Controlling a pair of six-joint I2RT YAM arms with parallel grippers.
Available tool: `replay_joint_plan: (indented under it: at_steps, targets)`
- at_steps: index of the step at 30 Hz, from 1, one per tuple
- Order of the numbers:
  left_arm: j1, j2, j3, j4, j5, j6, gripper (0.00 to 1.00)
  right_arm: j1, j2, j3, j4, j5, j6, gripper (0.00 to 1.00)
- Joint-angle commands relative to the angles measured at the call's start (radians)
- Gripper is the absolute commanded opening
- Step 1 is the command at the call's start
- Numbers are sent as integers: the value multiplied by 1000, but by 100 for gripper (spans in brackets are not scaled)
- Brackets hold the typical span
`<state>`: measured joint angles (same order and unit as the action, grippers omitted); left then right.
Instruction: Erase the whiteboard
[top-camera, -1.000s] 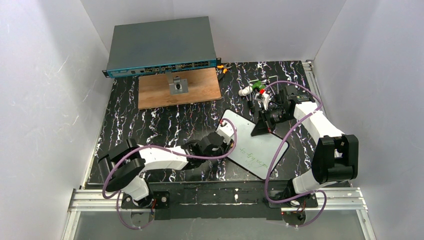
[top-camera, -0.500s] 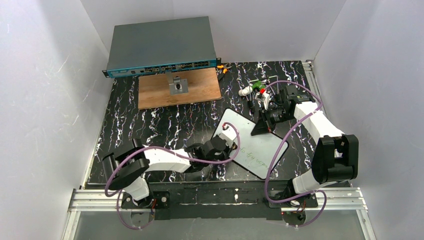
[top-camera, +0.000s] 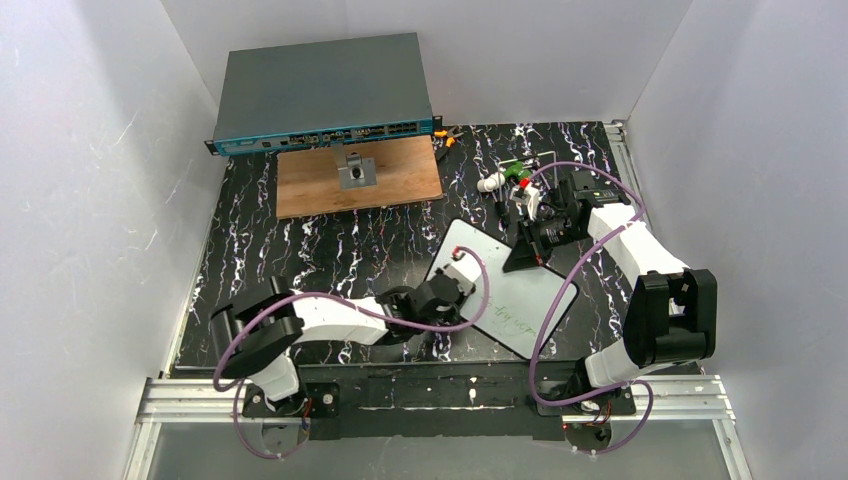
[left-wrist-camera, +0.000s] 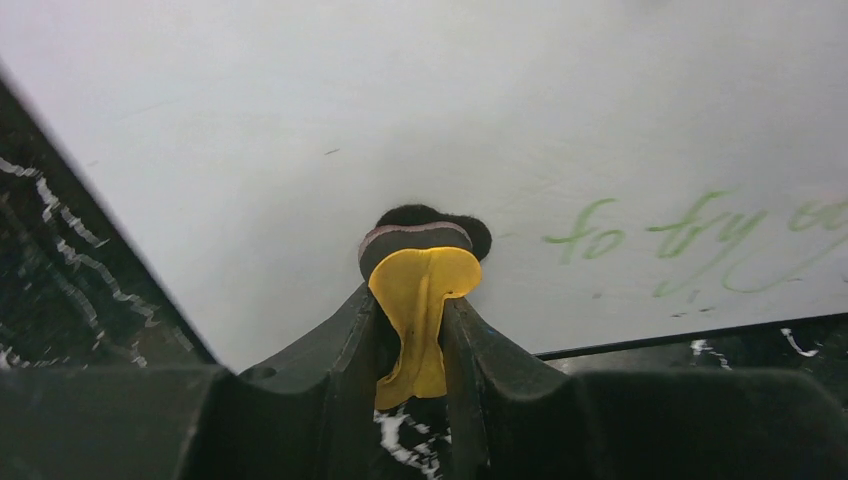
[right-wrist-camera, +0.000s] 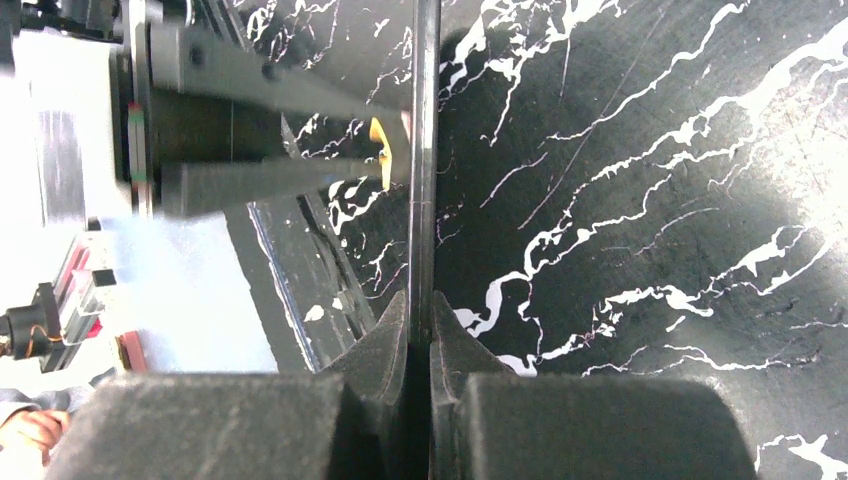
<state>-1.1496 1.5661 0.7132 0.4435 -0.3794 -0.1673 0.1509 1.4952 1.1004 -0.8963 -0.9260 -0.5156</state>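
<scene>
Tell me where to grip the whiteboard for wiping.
Pinch the whiteboard by its thin far-right edge, coming from the right, slanting down. It lies flat, so only an edge can be pinched; the right tool clamps there now.

Glossy whiteboard, thin dark rim, set diagonally, green handwriting along near edge

The whiteboard is smooth, glossy — the brown board matt wood
</scene>
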Motion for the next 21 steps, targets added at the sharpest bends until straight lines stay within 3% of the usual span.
replay_joint_plan:
  at_steps: [1, 13, 21]
  targets:
    - [-76, 83, 106, -44, -43, 78, 0, 7, -5, 31, -7, -86, -25, 1]
    - [-133, 111, 115, -29, -48, 158, 0, 8, -7, 30, -9, -87, -27, 1]
    - [17, -24, 20, -31, 20, -76, 0, 7, -8, 30, -5, -86, -23, 1]
